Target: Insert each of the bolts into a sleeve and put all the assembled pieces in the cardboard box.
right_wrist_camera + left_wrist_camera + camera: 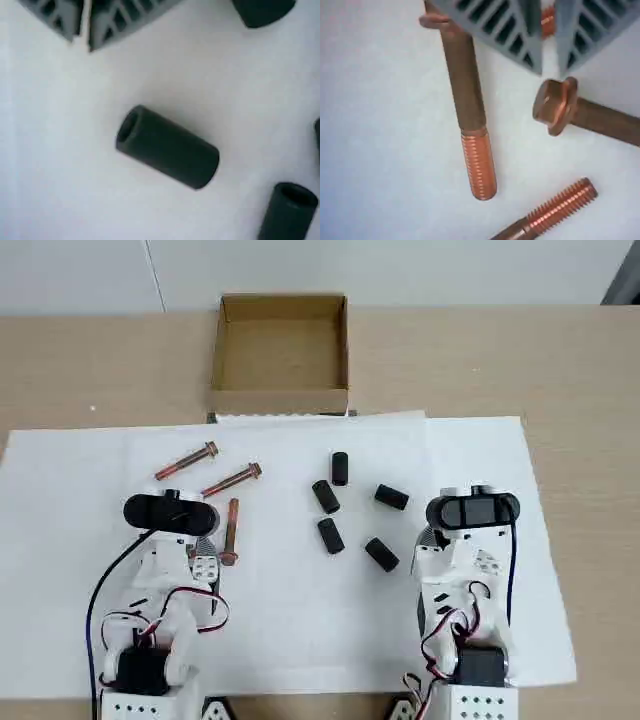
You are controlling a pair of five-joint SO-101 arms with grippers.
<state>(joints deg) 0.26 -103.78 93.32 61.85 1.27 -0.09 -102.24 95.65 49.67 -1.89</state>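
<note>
**Asker:** Where do the parts lie?

**Me:** Seen from above, five copper-coloured metal bolts (232,480) lie loose on the white paper sheet (300,640) around 9 o'clock. Five short black cylindrical sleeves (330,535) are scattered just right of centre. The open brown cardboard box (280,400) sits at 12 o'clock on the tabletop (100,360), with no piece in it yet.

**Asker:** And your claws?

**Me:** My left claw (552,74) hovers over the bolts, nearly together and gripping nothing. My right claw (82,44) hangs beside a sleeve, pressed together and unladen.

**Asker:** How should you begin?

**Me:** I judge it best to spread wide and take one bolt by its smooth shank, leaving the thread free. Then I pinch a sleeve across its middle, keeping the bore unblocked.
</note>
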